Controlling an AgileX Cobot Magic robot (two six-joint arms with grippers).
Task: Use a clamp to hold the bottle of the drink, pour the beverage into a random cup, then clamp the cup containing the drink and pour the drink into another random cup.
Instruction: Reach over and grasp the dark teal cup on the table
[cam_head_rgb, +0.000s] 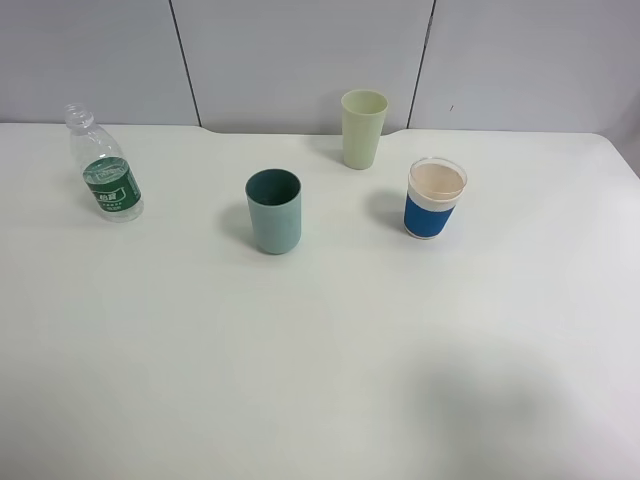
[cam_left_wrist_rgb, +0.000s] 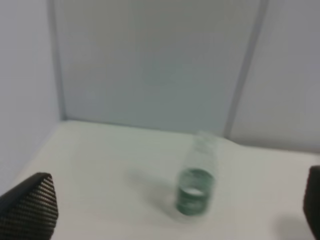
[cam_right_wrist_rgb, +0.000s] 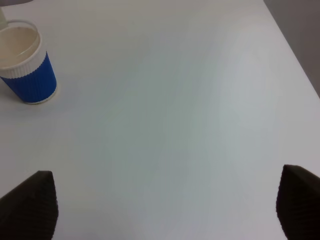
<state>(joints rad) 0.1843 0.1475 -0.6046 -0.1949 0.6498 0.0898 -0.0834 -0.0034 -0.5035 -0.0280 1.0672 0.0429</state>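
While the left tool (cam_left_wrist_rgb: 170, 212) and right tool (cam_right_wrist_rgb: 162, 210) gape apart, the clear green-labelled bottle (cam_head_rgb: 103, 165) stands capless

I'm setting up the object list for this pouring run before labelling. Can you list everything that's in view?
bottle: one, clear with a green label, back left of the table, upright
teal cup: one, teal, near the middle, upright
pale green cup: one, light green, at the back behind the teal cup and to its right, upright
blue cup: one, blue ribbed sleeve with a white rim, right of the teal cup, upright
table: one, white, under everything
wall panels: grey, behind the table
left gripper: one, black fingertips wide apart, facing the bottle, holding nothing
right gripper: one, black fingertips wide apart, over bare table, holding nothing
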